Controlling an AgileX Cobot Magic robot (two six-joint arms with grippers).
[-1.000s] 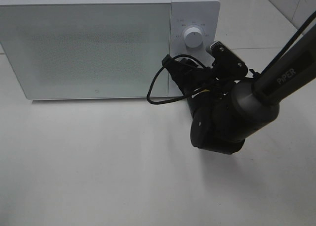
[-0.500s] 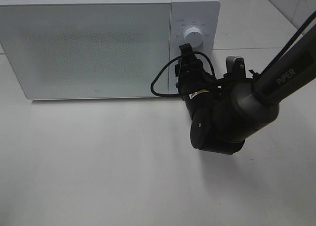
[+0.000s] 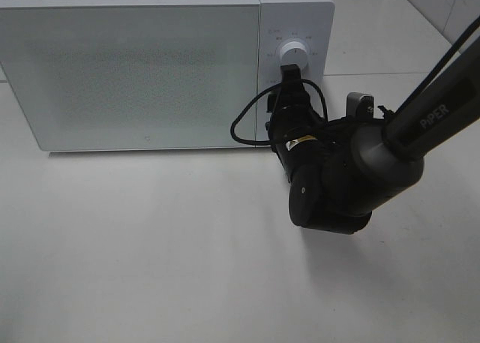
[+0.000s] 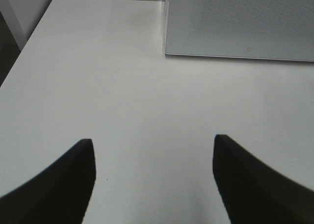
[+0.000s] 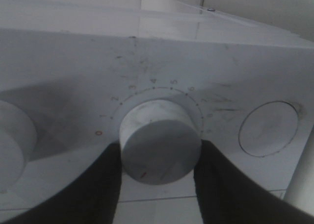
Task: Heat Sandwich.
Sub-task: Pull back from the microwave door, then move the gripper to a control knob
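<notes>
Since our right gripper (image 5: pixel 161 155) clamps the timer knob (image 5: pixel 159 133), upper centre of the high view, and our left gripper (image 4: pixel 152 180) gapes empty, we risk slipping and underturning it.

White microwave (image 3: pixel 150 65) stands upright on the tabletop (image 3: pixel 150 268), door shut (frosted grey front), round white dial (image 3: pixel 292 55) at its right.
</notes>
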